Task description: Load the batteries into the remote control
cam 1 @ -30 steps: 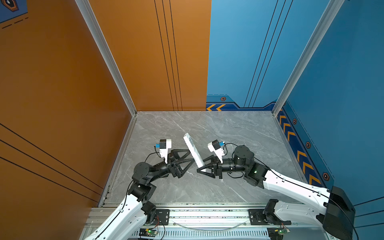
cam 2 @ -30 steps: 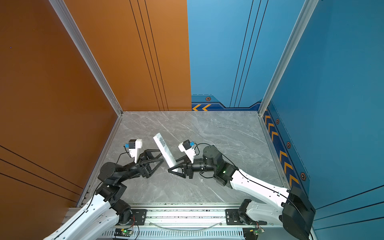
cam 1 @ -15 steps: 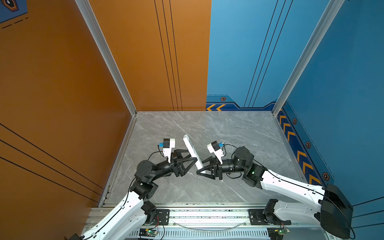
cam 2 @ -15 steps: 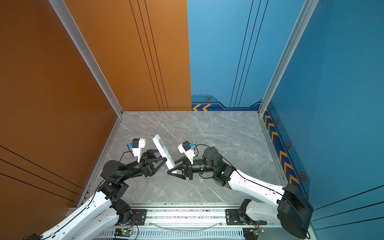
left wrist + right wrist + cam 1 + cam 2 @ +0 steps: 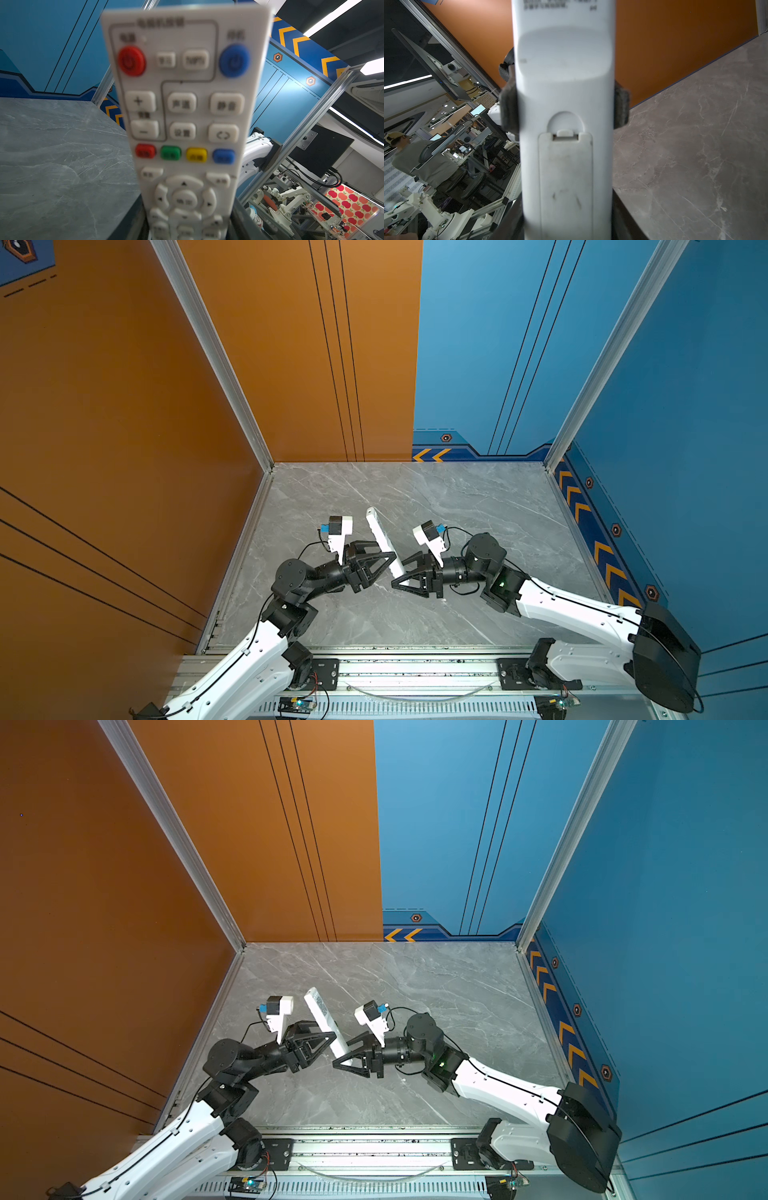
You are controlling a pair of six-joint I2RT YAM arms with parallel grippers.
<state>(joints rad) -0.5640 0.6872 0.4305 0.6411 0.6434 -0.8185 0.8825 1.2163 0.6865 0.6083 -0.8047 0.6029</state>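
The remote control (image 5: 382, 541) (image 5: 322, 1017) is a long white bar held tilted above the table, between both arms. My right gripper (image 5: 401, 574) (image 5: 566, 228) is shut on its lower end. In the right wrist view the remote control (image 5: 564, 62) shows its plain back with the battery cover (image 5: 565, 176) fitted. My left gripper (image 5: 384, 556) (image 5: 188, 228) is closed across the remote's middle from the button side. Its grey pads (image 5: 508, 108) press both long edges. The buttons face the left wrist camera on the remote control (image 5: 182, 104). The batteries are out of view.
The grey marble table (image 5: 457, 510) is walled by an orange panel (image 5: 124, 448) on the left and blue panels (image 5: 665, 448) behind and to the right. An aluminium rail (image 5: 415, 668) runs along the front edge.
My left gripper has moved in to the remote and closed its wide-open jaws onto it. The right arm has carried the remote slightly leftward and kept its grip.
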